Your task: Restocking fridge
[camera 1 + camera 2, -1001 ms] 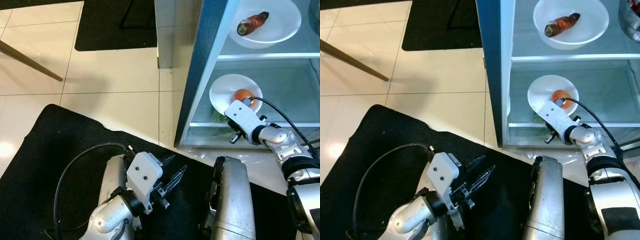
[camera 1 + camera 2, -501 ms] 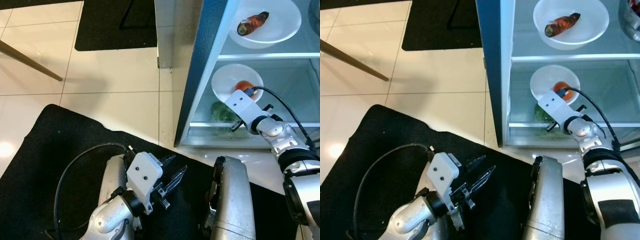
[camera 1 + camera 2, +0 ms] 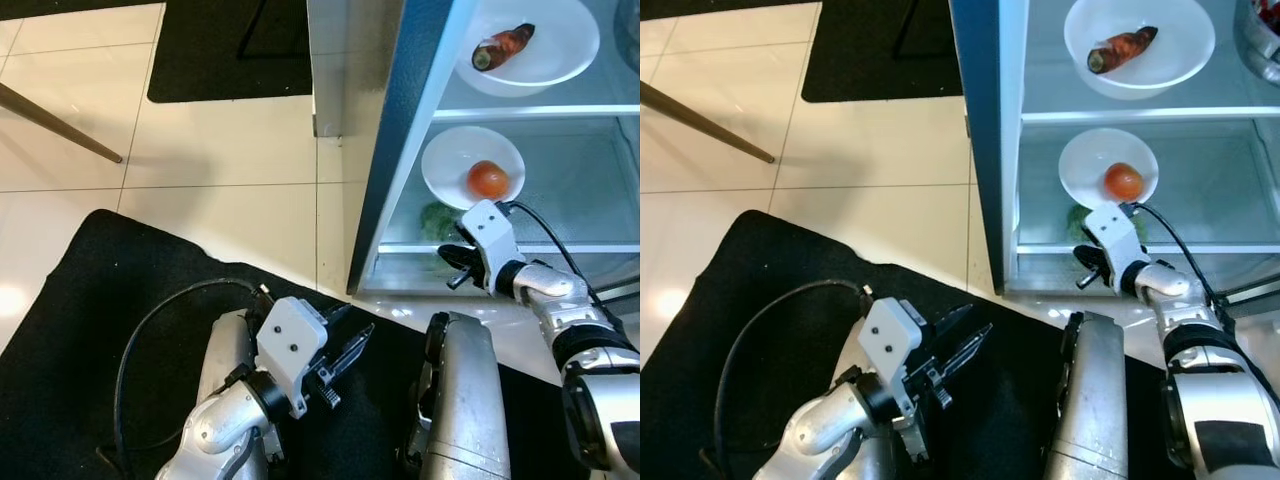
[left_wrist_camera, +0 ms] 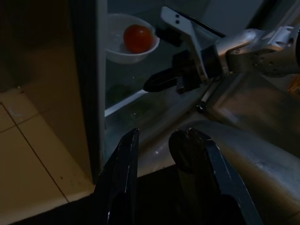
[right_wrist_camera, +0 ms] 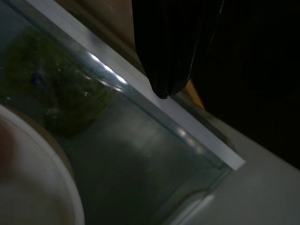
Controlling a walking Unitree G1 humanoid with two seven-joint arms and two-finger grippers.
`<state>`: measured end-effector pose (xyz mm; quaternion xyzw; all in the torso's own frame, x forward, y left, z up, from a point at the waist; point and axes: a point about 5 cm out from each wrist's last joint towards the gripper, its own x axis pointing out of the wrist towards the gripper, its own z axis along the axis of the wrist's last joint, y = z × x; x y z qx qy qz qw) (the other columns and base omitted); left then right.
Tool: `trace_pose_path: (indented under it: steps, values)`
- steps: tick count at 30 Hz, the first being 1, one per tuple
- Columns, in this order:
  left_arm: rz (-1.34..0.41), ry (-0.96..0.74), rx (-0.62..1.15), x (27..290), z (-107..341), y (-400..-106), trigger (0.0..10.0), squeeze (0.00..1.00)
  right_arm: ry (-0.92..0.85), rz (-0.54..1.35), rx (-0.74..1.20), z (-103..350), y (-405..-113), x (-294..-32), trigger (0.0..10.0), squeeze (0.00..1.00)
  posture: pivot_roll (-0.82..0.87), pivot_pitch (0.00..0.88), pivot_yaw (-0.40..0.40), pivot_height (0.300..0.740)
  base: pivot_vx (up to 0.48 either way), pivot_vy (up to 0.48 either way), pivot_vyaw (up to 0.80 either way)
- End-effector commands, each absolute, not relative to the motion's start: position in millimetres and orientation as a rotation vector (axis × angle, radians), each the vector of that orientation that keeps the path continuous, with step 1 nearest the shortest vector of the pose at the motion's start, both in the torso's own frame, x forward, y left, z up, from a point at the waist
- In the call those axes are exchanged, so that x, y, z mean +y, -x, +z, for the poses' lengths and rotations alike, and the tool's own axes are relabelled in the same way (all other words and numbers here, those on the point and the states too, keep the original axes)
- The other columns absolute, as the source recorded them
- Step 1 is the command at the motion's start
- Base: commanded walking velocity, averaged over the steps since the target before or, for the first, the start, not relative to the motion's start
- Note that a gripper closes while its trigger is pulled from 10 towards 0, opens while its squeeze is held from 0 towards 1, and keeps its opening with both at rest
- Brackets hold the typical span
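Hovering at the fridge shelf's [image 3: 520, 247] front edge, right gripper [image 3: 452, 266] empty, finger gap unclear, white bowl [image 3: 450, 165] with tomato [image 3: 488, 179] just beyond it; left gripper [image 3: 345, 352] idle, fingers apart.

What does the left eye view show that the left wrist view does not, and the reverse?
The left eye view adds the upper bowl with a dark reddish food. The left wrist view adds no new thing, just a low side angle. Both share the tomato in its white bowl, the right gripper and the left gripper.
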<state>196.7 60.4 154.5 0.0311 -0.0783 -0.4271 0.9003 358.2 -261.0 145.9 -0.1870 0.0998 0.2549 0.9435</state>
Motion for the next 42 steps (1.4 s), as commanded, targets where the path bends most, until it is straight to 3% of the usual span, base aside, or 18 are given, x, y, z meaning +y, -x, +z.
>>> trace_pose_path:
  steps: [1, 12, 25, 28, 42]
  values:
    - [-0.886, -0.068, -0.118, 63, 142, -197, 10.0, 0.0, 0.303, 0.534, 0.22, 134, -347, -270, 10.0, 0.0, 0.14, 0.428, 0.094, 0.457, 0.0, 0.0, 0.0]
    - [-0.841, -0.118, -0.074, 78, 116, -208, 10.0, 0.0, 0.092, 0.472, 0.154, 114, -323, -285, 10.0, 0.0, 0.1, 0.338, 0.076, 0.457, 0.0, 0.0, 0.0]
    - [-0.808, -0.137, -0.074, 85, 105, -219, 10.0, 0.0, 0.013, 0.408, 0.149, 104, -307, -297, 10.0, 0.0, 0.05, 0.27, 0.061, 0.457, 0.0, 0.0, 0.0]
    - [-0.763, -0.133, -0.047, 94, 92, -220, 10.0, 0.0, -0.014, 0.292, 0.17, 96, -299, -310, 10.0, 0.0, 0.04, 0.237, 0.057, 0.457, 0.0, 0.0, 0.0]
    - [-0.6, -0.15, 0.105, 133, 41, -203, 10.0, 0.0, -0.056, 0.158, 0.23, 77, -290, -316, 10.0, 0.0, 0.03, 0.145, 0.039, 0.457, 0.0, 0.0, 0.0]
